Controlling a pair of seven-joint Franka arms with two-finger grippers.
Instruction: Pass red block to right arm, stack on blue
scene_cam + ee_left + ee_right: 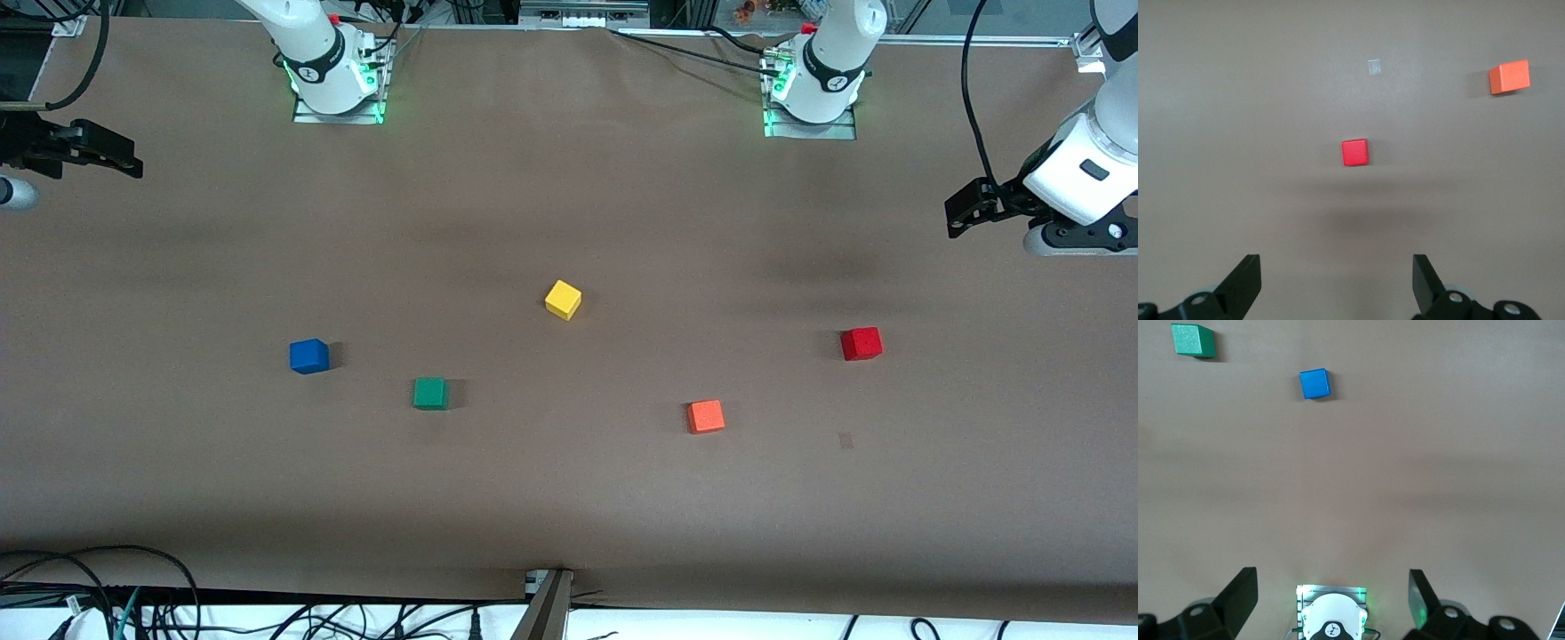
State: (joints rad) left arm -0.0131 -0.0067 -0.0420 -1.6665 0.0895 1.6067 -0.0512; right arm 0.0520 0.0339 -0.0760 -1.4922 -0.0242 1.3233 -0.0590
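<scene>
Clearly nothing grasped yet. Left tool (958, 213), wide black linkage type, raised high over the left arm's end of the brown paper-covered counter (569, 498), fingers (1245, 283) spread wide and empty in the left wrist view. Looks straight down on the small deep-red matte cube (861, 343), probably so placed to line up a descent before the pick. Right tool (111, 153) raised over the right arm's end of the counter, released as well, fingers (1238, 593) apart with nothing between; waits there, likely to keep the middle free for the hand-over.

Small deep-red matte cube flat on the counter, toward the left arm's end, apart from all other cubes; edges sharp, faces plain, top slightly lighter than the side. Lighter orange cube (705, 416) near it, somewhat nearer to the front camera and more toward the middle. Small solid blue cube (308, 356) flat toward the right arm's end, top bare, ready for stacking; green cube (430, 393) beside it, slightly nearer to the front camera. Yellow cube (563, 300) in the middle, farther from the front camera than the green one.
</scene>
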